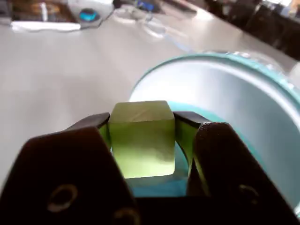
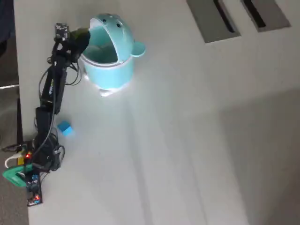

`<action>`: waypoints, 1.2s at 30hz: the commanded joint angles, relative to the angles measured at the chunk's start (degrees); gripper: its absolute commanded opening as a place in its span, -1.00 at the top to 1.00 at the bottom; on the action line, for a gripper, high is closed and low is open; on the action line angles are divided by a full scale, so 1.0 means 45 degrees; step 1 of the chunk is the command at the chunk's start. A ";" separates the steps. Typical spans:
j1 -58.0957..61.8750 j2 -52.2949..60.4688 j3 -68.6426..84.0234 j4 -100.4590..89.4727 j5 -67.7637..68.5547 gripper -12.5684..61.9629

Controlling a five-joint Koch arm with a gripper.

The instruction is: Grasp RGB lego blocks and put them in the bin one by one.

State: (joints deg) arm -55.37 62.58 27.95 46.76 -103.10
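**Operator:** Wrist view: what is held by the gripper [image 1: 142, 140]?

**Technician:** A green lego block [image 1: 142, 139] is pinched between the two black jaws, which are pressed against its opposite side faces. The block is carried at the rim of the whale-shaped bin [image 1: 262, 89], whose opening is seen just beyond it.

**Operator:** Is that confirmed from the overhead view?

**Technician:** Yes. The gripper [image 2: 80, 36] is positioned at the bin's [image 2: 110, 70] left edge, with the domed lid [image 2: 108, 23] flipped up. A blue lego block [image 2: 64, 128] is left on the table [image 2: 197, 140], beside the arm [image 2: 50, 89] and well apart from the bin.

**Operator:** How is the block expected to handle?

**Technician:** It is judged light, rigid and smooth, so slippage is possible. Flat, parallel faces should be gripped squarely, near mid-height.
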 commanded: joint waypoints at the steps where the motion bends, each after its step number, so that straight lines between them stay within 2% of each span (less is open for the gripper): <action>1: 0.0273 0.0117 -0.1211 -0.0332 -0.0078 0.33; 5: 0.0469 -0.0488 -0.1641 -0.0410 -0.0137 0.32; 6: 0.0547 -0.1191 -0.2617 -0.0254 -0.0117 0.24; 10: 0.0859 -0.1816 -0.3125 -0.0098 -0.0137 -0.05; 14: 0.0977 -0.1895 -0.3223 -0.0098 -0.0137 -0.19; 19: 0.1016 -0.1621 -0.3809 0.0918 -0.0098 -0.23; 26: -0.0176 -0.3027 -0.8848 0.5566 -0.0039 -0.23; 33: -0.1328 -0.2754 -0.8828 0.6738 0.0078 -0.22; 36: -0.1895 -0.2754 -0.8828 0.6738 0.1230 -0.22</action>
State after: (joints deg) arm -62.84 48.25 -10.02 77.17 -101.16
